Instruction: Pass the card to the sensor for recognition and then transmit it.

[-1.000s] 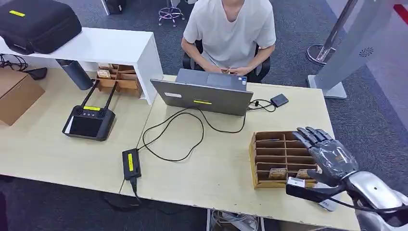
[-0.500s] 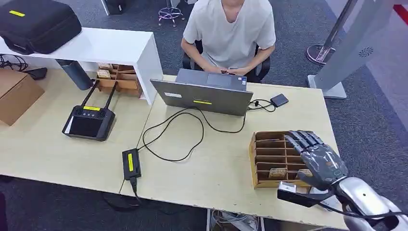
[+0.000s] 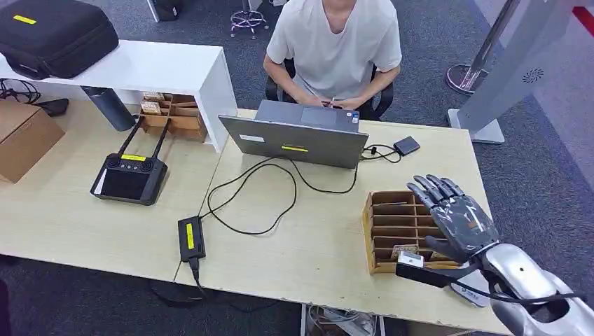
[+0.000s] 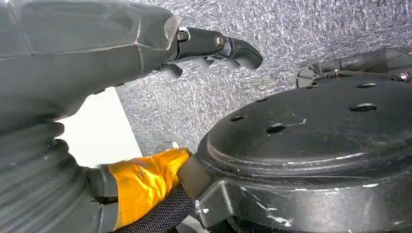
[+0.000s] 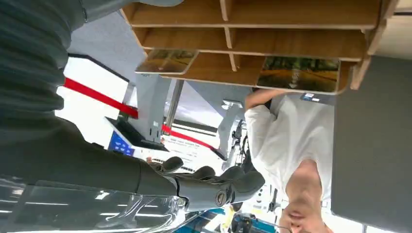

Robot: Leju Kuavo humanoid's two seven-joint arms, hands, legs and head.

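Observation:
A wooden card organizer (image 3: 394,218) stands at the table's right end, and the right wrist view shows its compartments (image 5: 291,43) close up. Two picture cards (image 5: 167,60) (image 5: 300,74) lie in its near slots; one card (image 3: 405,250) is partly hidden in the head view. My right hand (image 3: 455,215) hovers over the organizer's right side with fingers spread, holding nothing; its fingers (image 5: 214,184) are bare in the right wrist view. A small black sensor (image 3: 407,145) lies beyond the organizer, wired to the laptop. My left hand (image 4: 97,53) hangs over the carpet and holds nothing.
A person (image 3: 336,49) sits behind the laptop (image 3: 294,140) at the far edge. A cable loops to a power brick (image 3: 190,238). A black controller (image 3: 129,175), a cardboard box (image 3: 21,136) and a white shelf (image 3: 140,66) are on the left. A white tag (image 3: 469,294) lies by my right wrist.
My right hand has moved left and a little farther out, so it now covers more of the organizer's right side. Everything else on the table is as before.

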